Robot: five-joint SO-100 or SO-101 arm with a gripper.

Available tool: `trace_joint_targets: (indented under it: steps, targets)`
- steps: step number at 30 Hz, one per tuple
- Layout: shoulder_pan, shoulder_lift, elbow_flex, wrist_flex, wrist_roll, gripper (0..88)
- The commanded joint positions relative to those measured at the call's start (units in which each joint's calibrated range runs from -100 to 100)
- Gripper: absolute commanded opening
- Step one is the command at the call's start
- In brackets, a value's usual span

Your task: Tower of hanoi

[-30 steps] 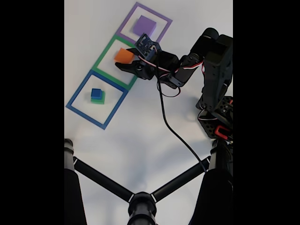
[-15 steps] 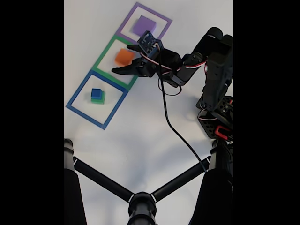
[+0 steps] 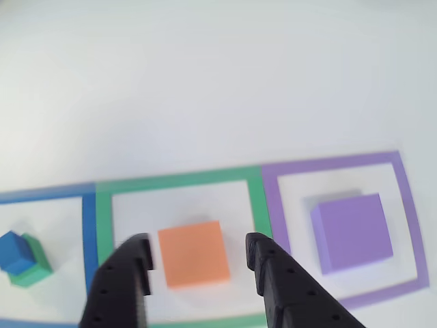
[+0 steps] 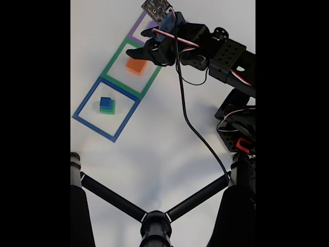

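4 square foam blocks, flat and matte, no long side to point any way. Orange block (image 3: 194, 253) inside the green tape square (image 3: 179, 182), edges lined up with the tape. Gripper (image 3: 198, 261) spread wide, raised above it, not touching. Purple block (image 3: 352, 232) to the right, seen in the other view, hidden by the arm in the fixed view. Blue block (image 4: 105, 102) on the green block (image 4: 107, 109), far left, turned a bit.

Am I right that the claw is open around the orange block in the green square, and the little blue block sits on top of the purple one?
Not quite. The blue block sits on the green block, inside the blue tape square; the purple block is alone in its own square. The other view shows it. The gripper is indeed open, but lifted clear of the orange block.
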Motion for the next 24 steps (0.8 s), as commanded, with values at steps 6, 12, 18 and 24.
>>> trace_joint_targets:
  steps: [6, 12, 18, 24]
  targets:
    - [-6.29, -4.91, -35.64, 45.9, 0.0, 0.0]
    - [-9.5, -4.75, -48.99, 58.77, 0.0, 0.0]
    - [-12.24, -4.91, -50.36, 61.11, 0.0, 0.0]
    - [-15.21, -8.11, -38.09, 55.45, 0.0, 5.9]
